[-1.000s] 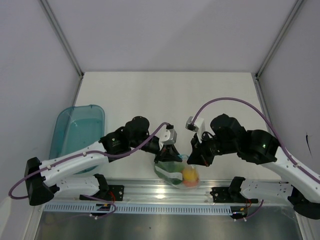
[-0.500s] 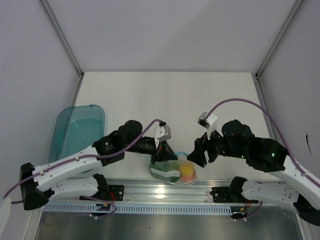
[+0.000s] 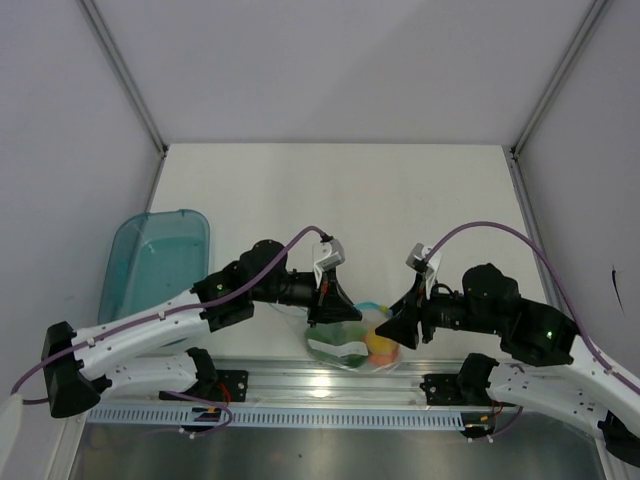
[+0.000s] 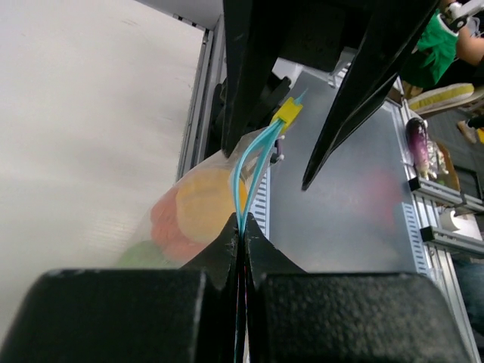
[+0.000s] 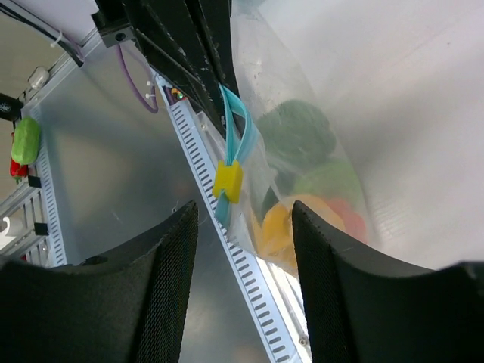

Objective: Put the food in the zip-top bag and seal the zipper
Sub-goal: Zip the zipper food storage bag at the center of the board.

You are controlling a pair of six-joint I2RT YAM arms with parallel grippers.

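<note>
The right claw (image 3: 399, 326) has dropped closer to the bag (image 3: 335, 346), spread about the yellow slider (image 5: 228, 181), while the left claw (image 4: 240, 228) pinches the zipper (image 4: 252, 162); food (image 3: 379, 345) sits inside at the counter's (image 3: 300, 200) near edge, only sealing left

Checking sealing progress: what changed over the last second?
The right gripper swung toward the near edge, open, lining up on the yellow slider. The left gripper turned sideways, clamped on the blue strip. The bag, food and tray stayed put.
</note>
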